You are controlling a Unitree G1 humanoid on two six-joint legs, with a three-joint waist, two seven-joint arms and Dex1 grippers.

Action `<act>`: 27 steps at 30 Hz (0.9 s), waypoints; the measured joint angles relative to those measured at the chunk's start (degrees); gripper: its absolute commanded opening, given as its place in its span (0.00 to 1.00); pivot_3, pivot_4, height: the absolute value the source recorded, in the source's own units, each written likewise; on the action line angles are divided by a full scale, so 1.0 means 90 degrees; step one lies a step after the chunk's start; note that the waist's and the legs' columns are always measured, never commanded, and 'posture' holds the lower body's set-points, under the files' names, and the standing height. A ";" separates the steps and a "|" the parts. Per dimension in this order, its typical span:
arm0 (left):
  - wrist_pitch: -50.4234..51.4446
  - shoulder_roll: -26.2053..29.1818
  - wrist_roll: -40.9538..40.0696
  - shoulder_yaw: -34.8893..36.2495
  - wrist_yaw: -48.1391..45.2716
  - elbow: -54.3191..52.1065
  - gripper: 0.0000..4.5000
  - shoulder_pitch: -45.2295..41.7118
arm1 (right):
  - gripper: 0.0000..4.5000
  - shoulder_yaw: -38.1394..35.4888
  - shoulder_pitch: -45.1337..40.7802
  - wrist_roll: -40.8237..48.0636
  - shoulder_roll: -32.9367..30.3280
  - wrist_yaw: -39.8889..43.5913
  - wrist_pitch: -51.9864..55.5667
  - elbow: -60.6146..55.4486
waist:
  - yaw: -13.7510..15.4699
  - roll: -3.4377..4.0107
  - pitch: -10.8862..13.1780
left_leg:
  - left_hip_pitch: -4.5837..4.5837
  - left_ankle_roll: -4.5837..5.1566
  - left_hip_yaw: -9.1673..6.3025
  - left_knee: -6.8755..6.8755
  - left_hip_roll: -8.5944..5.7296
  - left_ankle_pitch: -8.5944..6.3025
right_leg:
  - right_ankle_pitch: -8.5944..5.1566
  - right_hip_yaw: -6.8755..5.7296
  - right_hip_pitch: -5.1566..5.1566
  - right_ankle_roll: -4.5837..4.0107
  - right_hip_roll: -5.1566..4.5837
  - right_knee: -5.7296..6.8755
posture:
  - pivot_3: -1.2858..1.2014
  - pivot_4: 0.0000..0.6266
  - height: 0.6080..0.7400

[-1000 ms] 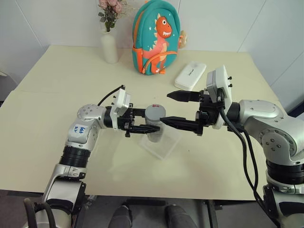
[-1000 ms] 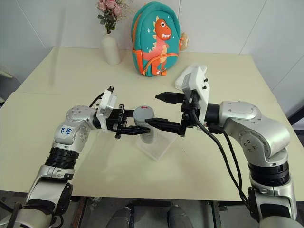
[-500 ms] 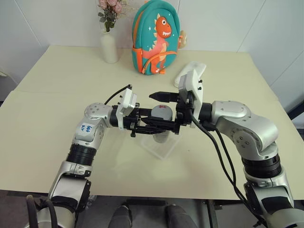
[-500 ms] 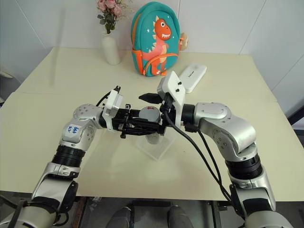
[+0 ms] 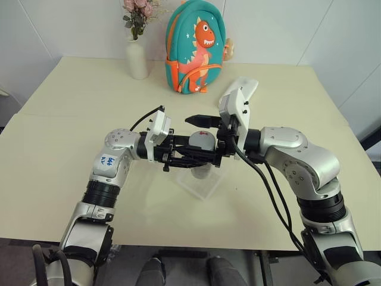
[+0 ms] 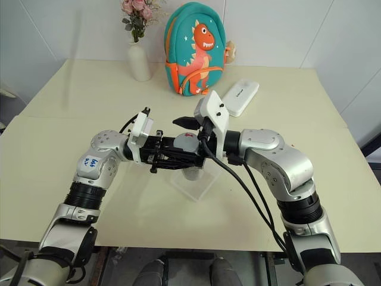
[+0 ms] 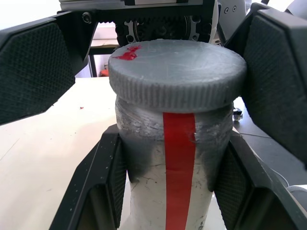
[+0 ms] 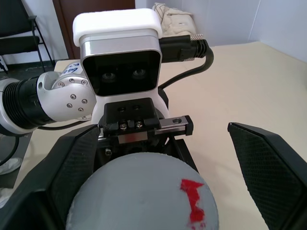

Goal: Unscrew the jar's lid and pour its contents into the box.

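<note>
The jar (image 7: 180, 158) is a silvery-grey cylinder with a red stripe, held upright over the box (image 5: 208, 185), a clear shallow tray on the table. My left gripper (image 5: 189, 159) reaches in from the left and is shut on the jar's body just under the lid (image 7: 177, 72), a grey ribbed cap with a red mark. From the right, my right gripper (image 5: 199, 140) stands open, one finger on each side of the lid (image 8: 144, 191); its fingers (image 7: 33, 67) show a gap to the cap. The contents are hidden inside the jar.
At the back of the table stand a white flower vase (image 5: 137, 56) and a teal dinosaur backpack (image 5: 193, 50). A white oblong case (image 6: 241, 98) lies behind my right arm. Bare tabletop spreads to the left and front of the box.
My right arm has swung in from the right, so its open fingers now straddle the lid instead of standing beside the jar. The left gripper keeps its hold on the jar.
</note>
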 measured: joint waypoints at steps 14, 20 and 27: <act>0.0121 0.0113 -0.0001 0.0052 0.0066 -0.0065 0.46 0.0004 | 0.99 -0.0144 0.0044 0.0106 -0.0455 0.0084 0.0072 -0.0230 | -0.0005 0.0000 0.0000 | 0.0001 0.0000 0.0000 0.0000 0.0000 0.0000 | 0.0000 0.0000 0.0000 0.0000 0.0000 0.0000 | 0.52 0.24 1.00; 0.0208 0.0184 -0.0003 0.0054 0.0123 -0.0140 0.46 0.0034 | 0.99 -0.0175 0.0086 0.0155 -0.0569 0.0112 0.0074 -0.0252 | -0.0004 0.0000 0.0000 | 0.0001 0.0000 0.0000 0.0000 0.0000 0.0000 | 0.0000 0.0000 0.0000 0.0000 0.0000 0.0000 | 0.52 0.24 1.00; 0.0339 0.0215 -0.0004 0.0054 0.0179 -0.0329 0.46 0.0136 | 0.99 -0.0175 0.0144 0.0186 -0.0660 0.0160 0.0038 -0.0312 | -0.0002 0.0000 0.0000 | 0.0001 0.0000 0.0000 0.0000 0.0000 0.0000 | 0.0000 0.0000 0.0000 0.0000 0.0000 0.0000 | 0.52 0.24 1.00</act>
